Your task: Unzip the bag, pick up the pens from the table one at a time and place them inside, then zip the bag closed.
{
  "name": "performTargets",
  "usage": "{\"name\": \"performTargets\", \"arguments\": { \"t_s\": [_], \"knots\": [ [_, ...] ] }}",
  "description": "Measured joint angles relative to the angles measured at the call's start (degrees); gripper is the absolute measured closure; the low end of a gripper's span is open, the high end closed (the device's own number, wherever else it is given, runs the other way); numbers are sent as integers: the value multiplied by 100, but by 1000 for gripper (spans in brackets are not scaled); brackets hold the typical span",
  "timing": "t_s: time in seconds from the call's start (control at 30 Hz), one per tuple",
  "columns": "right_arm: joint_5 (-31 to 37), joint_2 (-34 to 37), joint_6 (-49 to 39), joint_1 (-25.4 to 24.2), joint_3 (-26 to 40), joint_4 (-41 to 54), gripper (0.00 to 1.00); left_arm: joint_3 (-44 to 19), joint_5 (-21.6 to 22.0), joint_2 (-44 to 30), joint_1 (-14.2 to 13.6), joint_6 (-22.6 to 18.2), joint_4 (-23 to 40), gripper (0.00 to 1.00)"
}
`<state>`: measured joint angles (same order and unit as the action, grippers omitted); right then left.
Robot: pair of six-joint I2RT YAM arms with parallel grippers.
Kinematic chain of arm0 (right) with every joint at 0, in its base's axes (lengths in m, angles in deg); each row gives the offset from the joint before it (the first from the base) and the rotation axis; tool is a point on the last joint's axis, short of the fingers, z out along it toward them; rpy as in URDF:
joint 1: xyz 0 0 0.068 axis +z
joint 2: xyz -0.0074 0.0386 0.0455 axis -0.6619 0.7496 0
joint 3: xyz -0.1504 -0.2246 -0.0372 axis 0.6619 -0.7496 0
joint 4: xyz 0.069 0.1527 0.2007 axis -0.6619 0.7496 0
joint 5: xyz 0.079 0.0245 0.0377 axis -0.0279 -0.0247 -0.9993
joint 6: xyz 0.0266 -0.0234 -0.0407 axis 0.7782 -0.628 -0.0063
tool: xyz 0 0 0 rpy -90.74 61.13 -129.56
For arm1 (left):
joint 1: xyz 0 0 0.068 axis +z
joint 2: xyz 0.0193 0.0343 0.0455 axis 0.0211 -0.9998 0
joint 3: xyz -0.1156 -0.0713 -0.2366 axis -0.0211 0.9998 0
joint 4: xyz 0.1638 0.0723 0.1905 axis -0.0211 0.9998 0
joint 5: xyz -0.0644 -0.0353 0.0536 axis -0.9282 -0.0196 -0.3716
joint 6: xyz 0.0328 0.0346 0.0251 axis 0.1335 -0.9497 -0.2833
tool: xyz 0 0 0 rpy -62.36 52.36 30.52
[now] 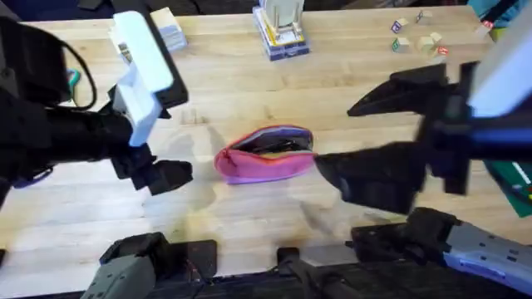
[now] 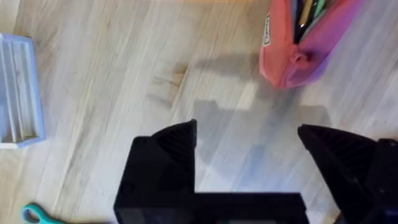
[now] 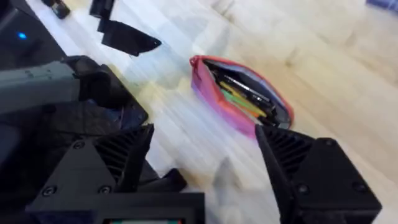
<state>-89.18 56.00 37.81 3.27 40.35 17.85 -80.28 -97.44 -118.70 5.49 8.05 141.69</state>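
The pink bag (image 1: pixel 264 155) lies mid-table with its zipper open, and dark and green pens (image 3: pixel 245 94) show inside it. In the left wrist view the bag (image 2: pixel 305 53) is ahead of my fingers, with pens (image 2: pixel 308 12) in its mouth. My left gripper (image 1: pixel 162 172) hovers left of the bag, open and empty (image 2: pixel 249 149). To the bag's right, raised high, my right gripper (image 1: pixel 359 137) is open with nothing in it (image 3: pixel 205 152). The bag (image 3: pixel 239 93) lies beyond its fingertips. No loose pen shows on the table (image 1: pixel 249 91).
A white and blue box (image 1: pixel 278 33) stands at the back centre, with a small white box (image 1: pixel 166 29) to its left. Small coloured blocks (image 1: pixel 420 37) lie at the back right. Teal scissors (image 2: pixel 37 214) and a pale blue tray (image 2: pixel 18 90) are at the left. A green item (image 1: pixel 515 183) sits by the right edge.
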Motion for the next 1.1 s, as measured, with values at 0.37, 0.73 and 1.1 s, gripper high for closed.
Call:
{"name": "performTargets", "arguments": {
  "t_s": [0.37,0.73,1.1],
  "knots": [
    [-52,870,1614,0,0,-19,3,0,-1063,-1466,997,-2046,247,7],
    [-607,1703,2631,11,0,-38,3,0,-1605,-2786,997,-2781,246,7],
    [-257,1899,4025,373,0,-513,3,0,-1552,-3015,997,-2842,235,7]
  ]
}}
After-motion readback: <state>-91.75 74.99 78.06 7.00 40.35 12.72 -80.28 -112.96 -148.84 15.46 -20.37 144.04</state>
